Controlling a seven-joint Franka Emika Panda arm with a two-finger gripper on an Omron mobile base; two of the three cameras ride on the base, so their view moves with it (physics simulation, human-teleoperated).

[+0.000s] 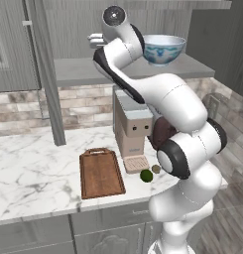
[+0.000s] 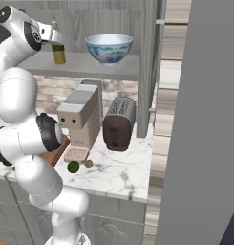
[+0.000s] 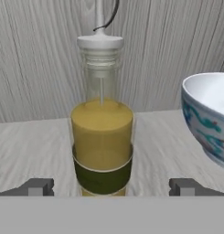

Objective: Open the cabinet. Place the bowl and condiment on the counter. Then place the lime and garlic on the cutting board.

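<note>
Two fingertips are standing wide apart, flanking the condiment [image 3: 102,141] on the cabinet [image 1: 143,72] shelf beside the bowl [image 3: 209,114]; I'm judging its glass slick, top-heavy, breakable; I'm aiming the gripper [image 3: 111,187] at the dark band.

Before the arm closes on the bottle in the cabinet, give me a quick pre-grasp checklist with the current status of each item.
1. Cabinet door open, shelf reachable: ok.
2. Gripper open, fingers either side of the condiment: ok.
3. Condiment upright on the shelf: ok.
4. Bowl apart from the condiment, beside it: ok.
5. Fingers far enough forward for a firm grip: cannot tell.
6. Bare counter left of the cutting board for setting down: ok.
</note>
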